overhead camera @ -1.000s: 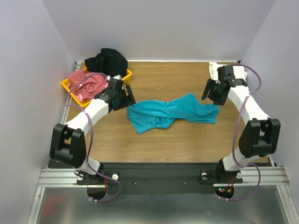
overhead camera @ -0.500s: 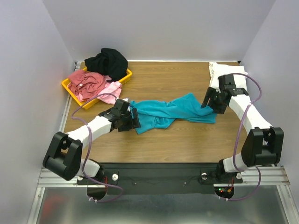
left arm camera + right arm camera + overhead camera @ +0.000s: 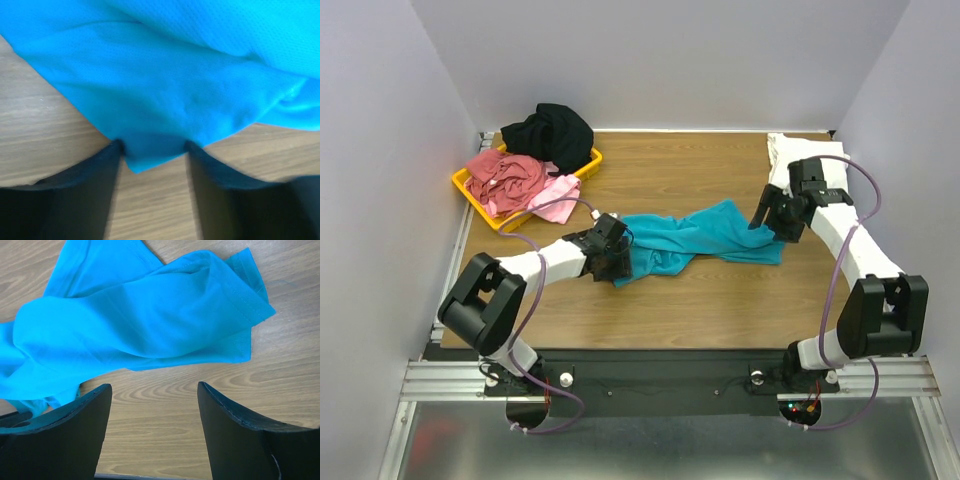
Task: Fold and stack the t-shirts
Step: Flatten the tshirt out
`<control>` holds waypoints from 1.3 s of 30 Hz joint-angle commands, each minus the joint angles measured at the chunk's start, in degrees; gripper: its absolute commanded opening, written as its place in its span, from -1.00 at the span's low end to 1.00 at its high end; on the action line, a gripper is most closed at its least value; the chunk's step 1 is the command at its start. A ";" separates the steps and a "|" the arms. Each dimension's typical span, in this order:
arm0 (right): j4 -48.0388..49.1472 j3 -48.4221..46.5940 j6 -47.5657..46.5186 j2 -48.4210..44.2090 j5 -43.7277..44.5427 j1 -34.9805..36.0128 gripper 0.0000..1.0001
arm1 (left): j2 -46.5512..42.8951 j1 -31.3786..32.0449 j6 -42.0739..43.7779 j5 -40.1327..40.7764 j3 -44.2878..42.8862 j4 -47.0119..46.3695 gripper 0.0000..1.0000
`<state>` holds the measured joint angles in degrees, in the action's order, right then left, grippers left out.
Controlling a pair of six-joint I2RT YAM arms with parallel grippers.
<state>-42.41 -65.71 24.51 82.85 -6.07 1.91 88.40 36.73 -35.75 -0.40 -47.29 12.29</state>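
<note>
The teal-blue t-shirt [image 3: 695, 240] lies crumpled across the middle of the wooden table. My left gripper [image 3: 617, 270] is open at the shirt's lower left corner; in the left wrist view a corner of the teal cloth [image 3: 150, 155] lies between the two dark fingers [image 3: 80, 195]. My right gripper [image 3: 760, 222] is open raised well above the table at the shirt's right end; the right wrist view shows the teal cloth [image 3: 140, 325] just ahead of its fingers [image 3: 235, 435]. The dusty red [image 3: 505, 175], pink [image 3: 558, 195] and black [image 3: 548, 130] shirts lie at the back left. The white shirt [image 3: 782, 152] lies at the back right.
A yellow plastic tray [image 3: 585, 165] at the back left holds the red, pink and black shirts. Grey walls close in the table on three sides. The metal rail with the arm bases runs along the near edge [image 3: 660, 380].
My left gripper has swung from beside the tray down and right to the teal shirt's lower left corner. My right gripper has barely moved and is still above the shirt's right end.
</note>
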 commanded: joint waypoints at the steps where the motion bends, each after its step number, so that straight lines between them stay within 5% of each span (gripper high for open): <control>1: 2.07 0.06 0.80 -2.96 -0.35 -0.42 0.50 | 2.30 1.23 -0.99 5.15 -1.40 4.40 -0.35; 6: 2.07 0.59 0.98 -3.83 -0.09 -0.42 0.50 | 2.04 1.77 -0.29 5.85 -0.79 5.46 -1.00; 24: 4.26 1.38 -1.22 0.20 2.37 -6.57 0.60 | -8.94 -2.27 0.07 6.21 -16.61 16.88 -1.00; 39: 8.05 -1.96 -0.08 8.81 1.33 -7.63 0.58 | -21.96 -16.25 -1.52 -2.05 -21.62 17.85 -1.00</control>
<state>-37.82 -64.82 23.92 90.54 -4.49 -5.30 67.72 21.17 -36.91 0.60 -66.26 30.39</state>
